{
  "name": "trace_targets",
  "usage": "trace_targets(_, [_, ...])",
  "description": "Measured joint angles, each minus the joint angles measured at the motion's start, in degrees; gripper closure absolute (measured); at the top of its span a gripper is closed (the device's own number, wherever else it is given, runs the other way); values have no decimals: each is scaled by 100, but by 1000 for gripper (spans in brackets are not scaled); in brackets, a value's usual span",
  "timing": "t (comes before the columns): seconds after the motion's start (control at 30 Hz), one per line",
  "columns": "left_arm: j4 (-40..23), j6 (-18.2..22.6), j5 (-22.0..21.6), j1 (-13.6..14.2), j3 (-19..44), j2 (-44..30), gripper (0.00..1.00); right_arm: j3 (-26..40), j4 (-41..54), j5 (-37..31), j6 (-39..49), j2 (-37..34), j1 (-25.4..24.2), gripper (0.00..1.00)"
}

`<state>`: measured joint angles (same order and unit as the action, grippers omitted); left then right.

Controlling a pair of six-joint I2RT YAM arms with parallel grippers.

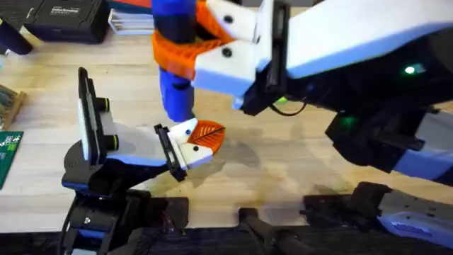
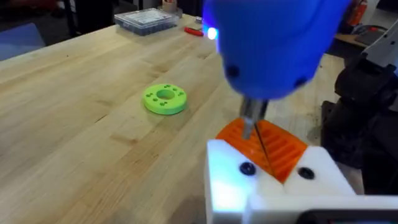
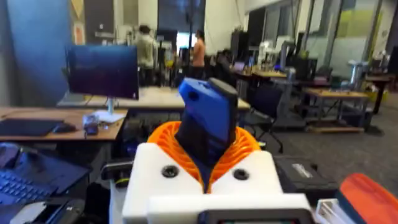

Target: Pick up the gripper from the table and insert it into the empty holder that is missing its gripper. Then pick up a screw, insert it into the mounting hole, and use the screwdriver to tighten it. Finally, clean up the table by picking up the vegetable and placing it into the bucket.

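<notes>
My right gripper (image 1: 192,48) reaches in from the right, shut on the blue screwdriver (image 1: 175,67), which stands upright. In the right wrist view the screwdriver (image 3: 208,118) sits between the orange pads (image 3: 163,138). Its dark tip (image 2: 252,118) comes down on the orange gripper wedge (image 2: 280,146), seated in the white holder (image 2: 236,186) on my left gripper (image 1: 207,138). The left gripper (image 2: 267,149) looks shut with nothing in it. Two dark screw heads (image 2: 247,168) show in the white bases. The vegetable and the bucket are out of view.
A flat green disc (image 2: 165,99) lies on the wooden table (image 2: 74,112) beyond the left gripper. Farther back are a clear parts box (image 2: 146,18) and a small red-handled tool (image 2: 193,30). A green circuit board (image 1: 7,156) sits at the table's left edge.
</notes>
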<state>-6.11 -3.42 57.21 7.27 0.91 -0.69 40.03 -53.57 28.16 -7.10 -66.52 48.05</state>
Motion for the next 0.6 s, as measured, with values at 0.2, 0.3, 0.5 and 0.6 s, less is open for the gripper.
trace_targets(0.2, [0, 0, 0, 0, 0, 0, 992, 0, 5, -26, -95, 2, -126, 976])
trace_targets(0.3, [0, -2, 0, 0, 0, 0, 992, 0, 136, -24, 186, 2, -319, 976])
trace_targets(0.5, [0, 0, 0, 0, 0, 0, 992, 14, 1300, -554, 1554, 1, -1360, 976])
trace_targets(0.6, [0, 0, 0, 0, 0, 1, 992, 88, 2230, -1099, 2603, -15, -1962, 976])
